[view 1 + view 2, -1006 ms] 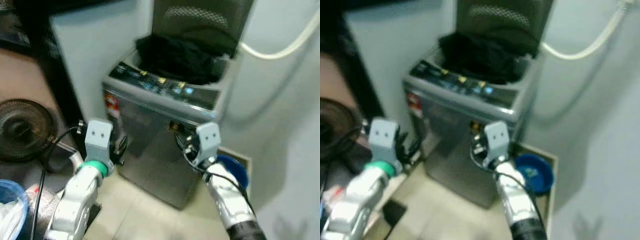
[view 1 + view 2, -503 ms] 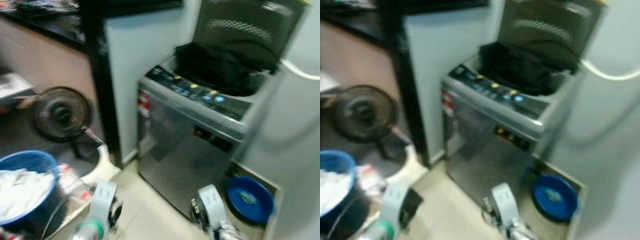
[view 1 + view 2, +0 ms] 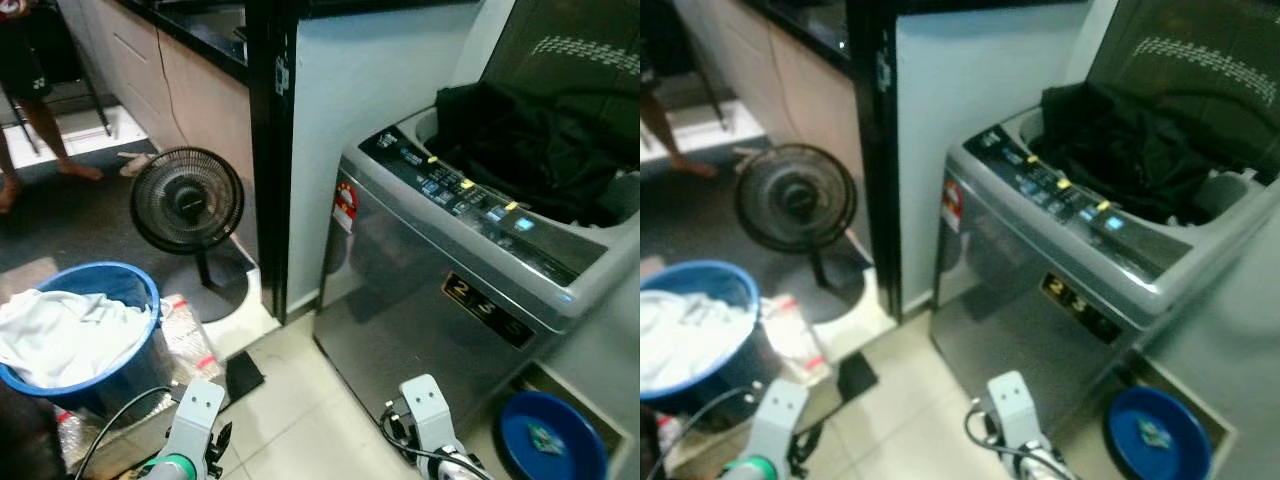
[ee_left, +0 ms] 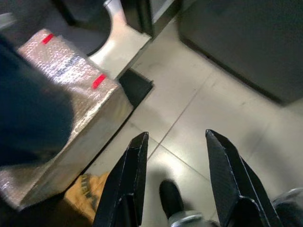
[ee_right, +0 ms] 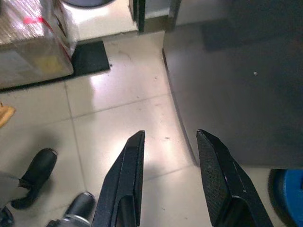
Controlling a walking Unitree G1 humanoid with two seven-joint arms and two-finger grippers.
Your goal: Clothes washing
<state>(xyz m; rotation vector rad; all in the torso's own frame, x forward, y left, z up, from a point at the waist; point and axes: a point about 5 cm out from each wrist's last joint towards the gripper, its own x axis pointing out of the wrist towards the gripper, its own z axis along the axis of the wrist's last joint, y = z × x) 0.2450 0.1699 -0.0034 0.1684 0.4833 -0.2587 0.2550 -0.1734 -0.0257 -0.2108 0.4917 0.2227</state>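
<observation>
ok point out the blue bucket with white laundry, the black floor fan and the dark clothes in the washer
round blue plastic bucket (image 3: 140, 290), left eye view, on its rim
black round floor fan (image 3: 187, 200), left eye view, on the grille centre
dark clothes pile (image 3: 525, 140), left eye view, middle of the heap

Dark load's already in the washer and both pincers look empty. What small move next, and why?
Probably turn left toward the blue plastic basket holding white cloth. The grey top-loading washer stands lid-up with dark clothes inside, while the left pincer and right pincer hang open over floor tiles.

Clothes (image 3: 530, 150) lie in the washing machine (image 3: 450, 290) at right; fan (image 3: 187, 200) and laundry bucket (image 3: 85, 340) stand left.
</observation>
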